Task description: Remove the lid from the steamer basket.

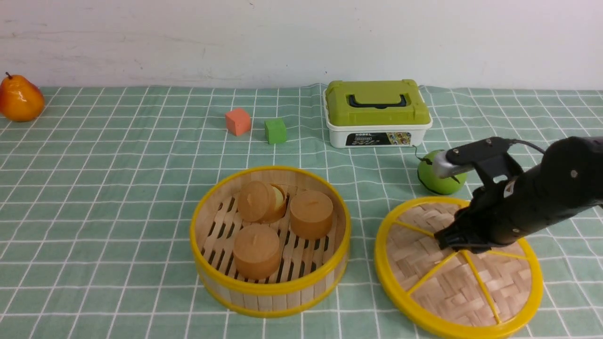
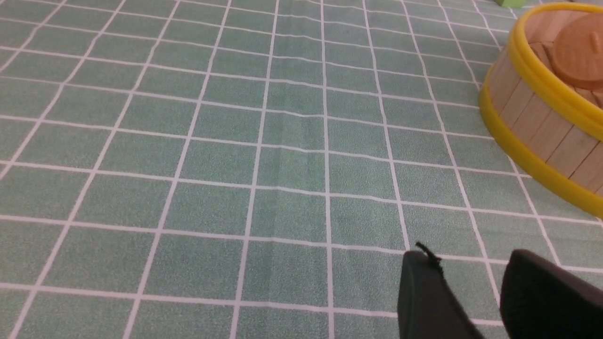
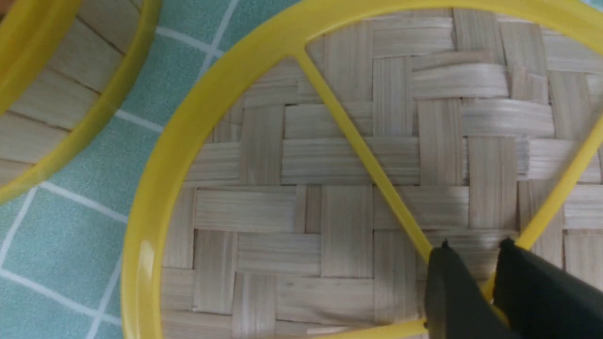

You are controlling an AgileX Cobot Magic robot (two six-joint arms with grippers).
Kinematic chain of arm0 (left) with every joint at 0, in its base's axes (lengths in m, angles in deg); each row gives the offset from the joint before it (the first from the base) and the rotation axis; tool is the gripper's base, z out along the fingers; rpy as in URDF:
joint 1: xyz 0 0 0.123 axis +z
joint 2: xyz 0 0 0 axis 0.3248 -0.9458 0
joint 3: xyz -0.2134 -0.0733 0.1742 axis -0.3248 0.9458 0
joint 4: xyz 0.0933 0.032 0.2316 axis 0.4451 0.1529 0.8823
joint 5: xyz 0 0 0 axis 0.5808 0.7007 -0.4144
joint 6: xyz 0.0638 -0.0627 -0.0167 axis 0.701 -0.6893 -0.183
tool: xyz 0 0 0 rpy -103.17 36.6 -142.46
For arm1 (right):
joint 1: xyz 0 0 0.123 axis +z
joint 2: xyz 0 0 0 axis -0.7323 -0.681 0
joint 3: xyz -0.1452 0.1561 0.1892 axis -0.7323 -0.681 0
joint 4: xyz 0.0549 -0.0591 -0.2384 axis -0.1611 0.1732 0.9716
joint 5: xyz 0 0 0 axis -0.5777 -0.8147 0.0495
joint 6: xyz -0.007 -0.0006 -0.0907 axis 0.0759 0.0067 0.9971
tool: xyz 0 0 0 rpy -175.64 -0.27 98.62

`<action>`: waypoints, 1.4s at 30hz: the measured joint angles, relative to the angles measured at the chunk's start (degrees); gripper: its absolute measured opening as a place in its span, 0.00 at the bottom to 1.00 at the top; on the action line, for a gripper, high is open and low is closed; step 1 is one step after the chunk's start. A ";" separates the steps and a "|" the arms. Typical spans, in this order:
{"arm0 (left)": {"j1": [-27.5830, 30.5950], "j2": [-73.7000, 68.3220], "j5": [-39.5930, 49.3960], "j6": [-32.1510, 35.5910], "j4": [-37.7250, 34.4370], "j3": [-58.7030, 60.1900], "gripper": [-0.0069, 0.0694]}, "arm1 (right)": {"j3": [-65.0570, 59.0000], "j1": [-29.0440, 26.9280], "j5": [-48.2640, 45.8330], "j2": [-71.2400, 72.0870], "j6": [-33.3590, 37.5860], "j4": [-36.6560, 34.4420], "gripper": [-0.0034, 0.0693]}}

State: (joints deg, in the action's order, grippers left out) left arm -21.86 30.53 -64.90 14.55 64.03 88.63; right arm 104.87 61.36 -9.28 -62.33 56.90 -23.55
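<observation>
Front view first, Lee: what is covering the table (image 1: 70, 282)?

Mia, a green cloth (image 1: 118, 188) with white grid lines is covering all of it, running back to a plain white wall (image 1: 282, 37). Faint ripples are showing in the cloth in the left wrist view.

Where is the lid lying, Lee?

Lid (image 1: 452, 287) is lying on the cloth by the near right corner, off the basket (image 1: 271, 282), which is standing open at the near edge, around the middle. A strip of cloth is showing between them, so they are not touching.

Anything sitting inside, Lee?

Three brown buns (image 1: 256, 249) are sitting on the slats, Mia, one tipping on edge against something pale.

And the right gripper (image 1: 445, 240)?

It is reaching down to the lid's centre, where the yellow spokes (image 3: 358, 146) are meeting. Its jaws are standing narrowly apart on either side of that hub. Whether they are pinching it or letting go, I cannot tell.

Left gripper (image 2: 468, 268), Lee?

It is hanging over bare cloth near the basket's wall, jaws parted, holding nothing.

What is sitting farther back?

A pear (image 1: 20, 99) is sitting at the far left corner. An orange cube (image 1: 238, 121) and a green cube (image 1: 275, 130) are sitting mid-table toward the far edge, with a box (image 1: 377, 113) to their right. A green fruit (image 1: 435, 181) is lying between box and lid, just beyond the lid's rim.
</observation>
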 joint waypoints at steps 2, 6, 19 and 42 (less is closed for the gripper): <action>0.00 0.00 0.00 0.00 0.00 0.00 0.40 | 0.00 0.00 0.66 -1.06 0.00 -0.48 0.28; 0.00 0.00 0.00 0.00 0.00 0.00 0.40 | 1.98 0.00 -2.16 0.95 0.00 -0.55 0.42; 0.00 0.00 0.00 0.00 0.00 0.00 0.40 | -1.63 0.00 -9.46 41.95 0.00 1.23 0.11; 0.00 0.00 0.00 0.00 0.00 0.00 0.40 | -16.32 0.00 -13.77 68.21 -1.53 0.93 0.03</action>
State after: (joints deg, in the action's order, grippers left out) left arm -21.86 30.53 -64.90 14.55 64.03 88.63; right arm 88.55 61.36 -23.05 5.89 55.37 -22.62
